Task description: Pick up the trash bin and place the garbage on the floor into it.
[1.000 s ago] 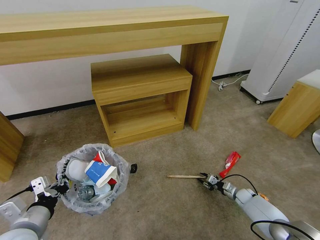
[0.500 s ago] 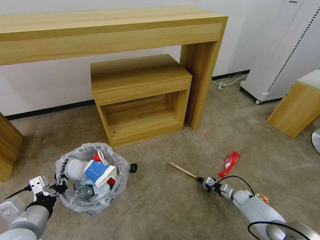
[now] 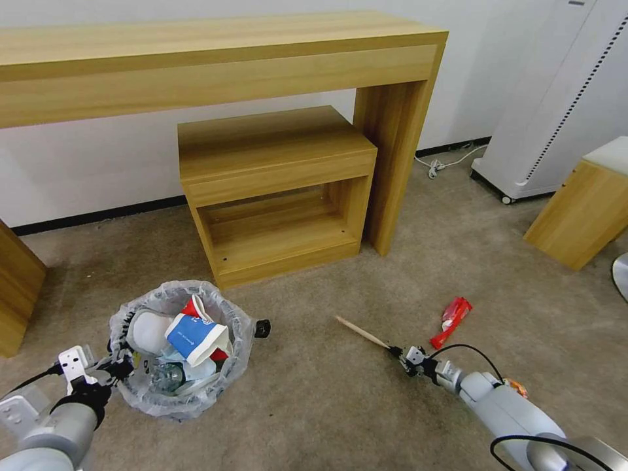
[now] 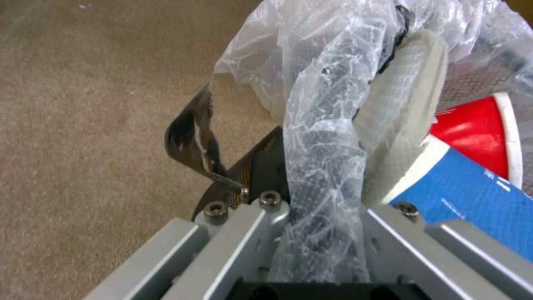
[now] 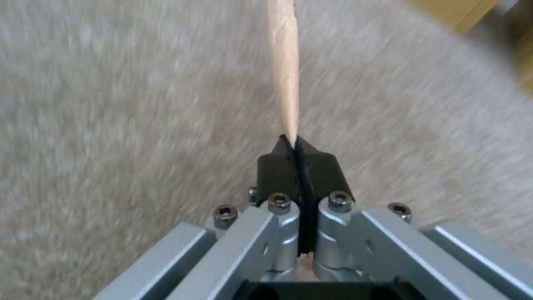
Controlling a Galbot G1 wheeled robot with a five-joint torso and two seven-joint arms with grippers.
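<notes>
Here, the right tool [image 3: 398,353] at lower right of the head view is clenched on the wooden stick [image 3: 362,332]. The left tool [image 3: 118,367], lower left, grips the bagged rim of the trash bin [image 3: 180,399], standing on the floor [image 3: 327,405].

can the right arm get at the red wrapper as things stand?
Probably not yet: the right claw is shut on the wooden stick. The red wrapper lies close by on open floor, nothing blocking it; the left claw holds the trash bin.
</notes>
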